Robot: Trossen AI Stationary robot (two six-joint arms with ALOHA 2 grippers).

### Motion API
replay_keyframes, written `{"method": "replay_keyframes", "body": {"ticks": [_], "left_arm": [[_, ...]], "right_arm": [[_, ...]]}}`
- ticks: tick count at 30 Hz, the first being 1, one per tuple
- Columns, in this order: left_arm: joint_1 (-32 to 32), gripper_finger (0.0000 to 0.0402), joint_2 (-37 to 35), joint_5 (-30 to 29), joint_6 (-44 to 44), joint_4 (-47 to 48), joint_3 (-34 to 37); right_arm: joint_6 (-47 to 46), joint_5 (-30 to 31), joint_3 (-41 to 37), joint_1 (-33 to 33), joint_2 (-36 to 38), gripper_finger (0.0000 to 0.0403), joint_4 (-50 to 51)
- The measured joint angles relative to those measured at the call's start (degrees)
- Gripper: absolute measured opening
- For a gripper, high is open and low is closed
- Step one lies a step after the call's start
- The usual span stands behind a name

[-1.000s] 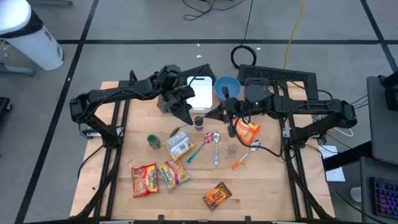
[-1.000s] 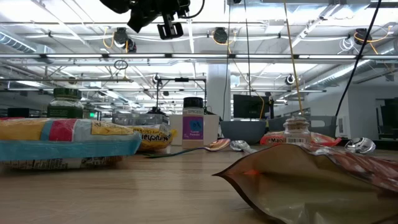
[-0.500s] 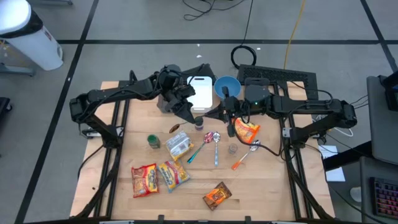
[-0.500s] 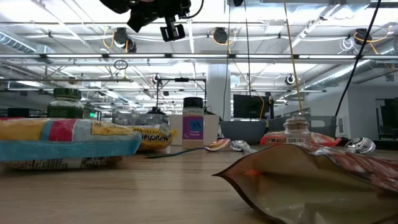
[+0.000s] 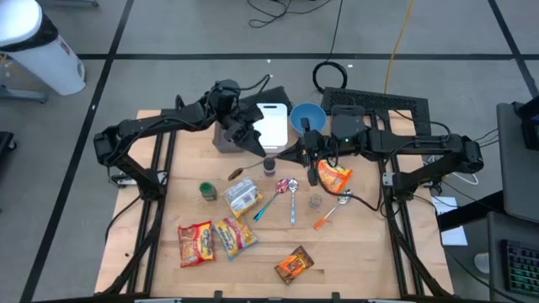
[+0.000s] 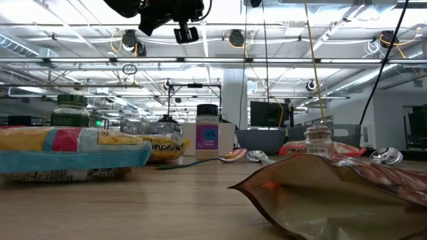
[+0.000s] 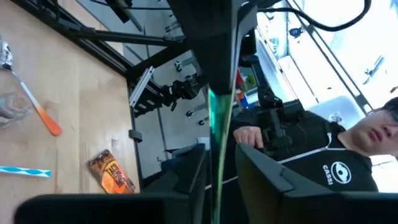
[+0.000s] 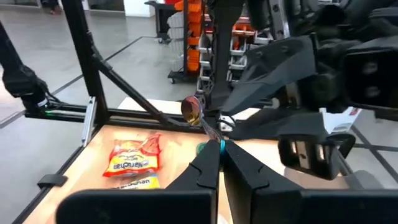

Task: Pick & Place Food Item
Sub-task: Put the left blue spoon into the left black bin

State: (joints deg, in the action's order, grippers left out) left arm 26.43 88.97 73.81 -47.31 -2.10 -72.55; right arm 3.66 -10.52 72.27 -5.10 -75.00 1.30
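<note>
My right gripper (image 8: 219, 149) is shut on a thin spoon with a teal handle and a copper-coloured bowl (image 8: 191, 111), held high over the table's far middle (image 5: 296, 156). My left gripper (image 7: 217, 180) faces it from the left (image 5: 257, 147), open. Its fingers (image 7: 193, 180) stand on either side of the teal handle (image 7: 217, 124), with a gap on each side. Snack bags lie flat on the table: an orange one (image 5: 334, 177), a pale one (image 5: 242, 196), two red-and-yellow ones (image 5: 195, 242) (image 5: 234, 236) and a brown packet (image 5: 294, 264). My right gripper pinches the spoon's teal handle (image 8: 217, 144) between its two fingertips. It comes level from the table's right side. The spoon sticks out ahead of the fingers and slants upward. Its bowl is lifted clear of the table, close to my left gripper's fingers (image 8: 273, 81).
A blue bowl (image 5: 307, 118) and a white board (image 5: 271, 124) sit at the far edge. On the table are a green-lidded jar (image 5: 207, 192), a small dark jar (image 5: 269, 166), a glass jar (image 5: 315, 202), two spoons (image 5: 282, 198) and an orange-handled utensil (image 5: 324, 220). A person (image 7: 348, 155) sits beyond the table.
My left gripper's fingers have swung a little toward the table's far edge, away from the small dark jar. My right gripper has kept still.
</note>
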Motion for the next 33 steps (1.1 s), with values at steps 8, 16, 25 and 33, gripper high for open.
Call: {"method": "replay_keyframes", "body": {"ticks": [8,16,25,33], "left_arm": [[1.6,0.0186,0.0,1.2,1.7,-4.2,0.0],[7.9,0.0199,0.0,1.3,-1.1,-11.0,0.0],[14.2,0.02,0.0,1.3,1.0,-11.7,0.0],[20.1,0.02,-2.9,0.8,2.7,-11.7,0.0]], "right_arm": [[0.0,1.7,0.0,0.0,0.0,0.0,0.1],[-1.8,1.7,0.0,-0.9,0.0,0.0,0.8],[-7.4,1.7,0.0,-4.1,1.4,0.0,0.8],[-10.3,1.6,0.0,-8.2,3.7,0.0,1.3]]}}
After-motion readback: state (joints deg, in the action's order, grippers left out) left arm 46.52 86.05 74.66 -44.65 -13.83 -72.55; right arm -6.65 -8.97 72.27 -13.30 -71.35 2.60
